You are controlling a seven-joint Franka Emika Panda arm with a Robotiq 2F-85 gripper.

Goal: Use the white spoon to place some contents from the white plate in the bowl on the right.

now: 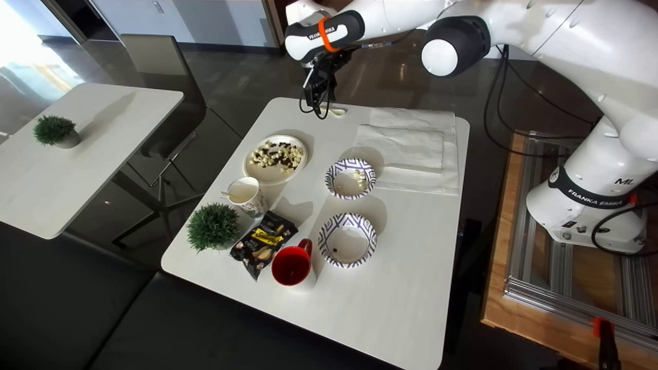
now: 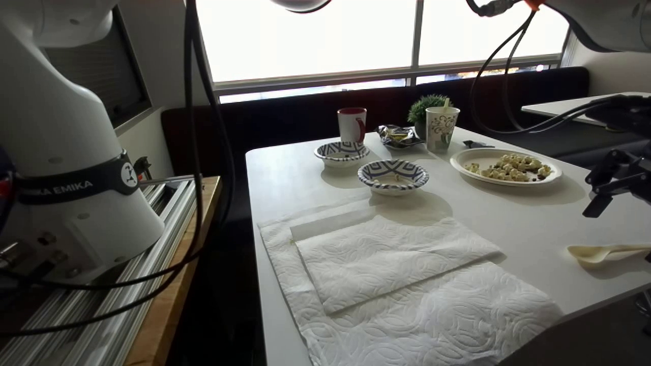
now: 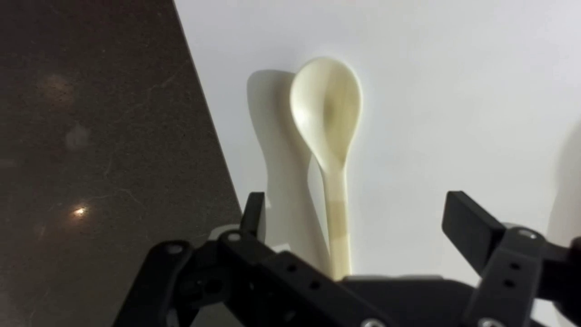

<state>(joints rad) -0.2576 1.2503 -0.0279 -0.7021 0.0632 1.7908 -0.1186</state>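
Fingers (image 3: 472, 231) wide apart, holding nothing, hanging above desk (image 1: 401, 288). White spoon (image 3: 334, 170) lies on desk near edge, below fingers, apart from them. In wrist view handle shows between them, slightly off-centre, long axis crosswise to closing direction. Judgement: next move likely wants small centring, then straight descent.

Spoon (image 3: 335, 181): pale cream, plain. Gripper (image 3: 356, 213): black.
In an exterior view, plate (image 1: 264, 176): cream-white, plain rim; contents (image 1: 282, 156): dark brown and pale cream, mixed. Far bowl (image 1: 332, 181): white, blue-violet geometric stripes. Near bowl (image 1: 354, 244): the same colours and striping. Mug (image 1: 292, 268): white outside, red handle and interior. Packet (image 1: 264, 241): black, yellow panel. Near plant (image 1: 213, 226): green.
In an exterior view, paper cup (image 2: 440, 131): white, dark scrollwork, touch of green. Paper towels (image 2: 396, 259): white, embossed curving loops.
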